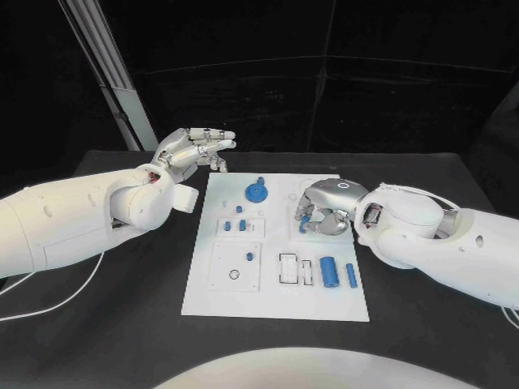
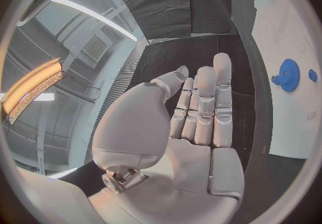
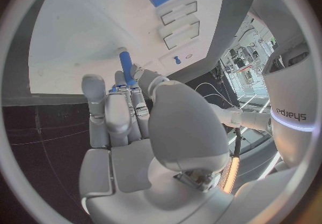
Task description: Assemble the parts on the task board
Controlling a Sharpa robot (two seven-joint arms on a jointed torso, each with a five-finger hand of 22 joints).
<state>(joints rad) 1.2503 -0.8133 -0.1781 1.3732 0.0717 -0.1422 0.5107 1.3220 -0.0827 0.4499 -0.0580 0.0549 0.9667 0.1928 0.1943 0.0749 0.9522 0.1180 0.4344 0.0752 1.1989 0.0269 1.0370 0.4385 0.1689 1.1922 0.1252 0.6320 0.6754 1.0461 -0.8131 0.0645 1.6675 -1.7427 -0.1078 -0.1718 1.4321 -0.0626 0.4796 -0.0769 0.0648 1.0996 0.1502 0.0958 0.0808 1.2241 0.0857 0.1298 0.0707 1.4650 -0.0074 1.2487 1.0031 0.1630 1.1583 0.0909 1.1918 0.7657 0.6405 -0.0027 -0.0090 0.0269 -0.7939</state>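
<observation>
Nearest me on the task board sits a square recessed panel with a small ring in it, and to its right two open rectangular slots, a stubby blue cylinder and a slimmer blue bar. They lie loose and well apart, which I judge is so each can be picked up singly. The board is a flat, matte white plate, smooth and hard-looking, on black cloth-like table covering.

Further in, my right hand hangs over the board's right side with its fingers curled round a thin blue peg; my right wrist view shows the peg rising from between my fingertips, so this hand is gripping it. I hold it by one end, I think, so the free end can go down into a socket. The peg looks like smooth rigid plastic, round and straight.

To the left of that, small blue studs stand in the board's middle, and beyond them a blue toothed gear lies flat with a short handle-like stub beside it.

Farthest off, my left hand hovers past the board's far left corner, holding nothing; in my left wrist view its fingers are straight and side by side, palm bare. I judge it waits clear of the work.
</observation>
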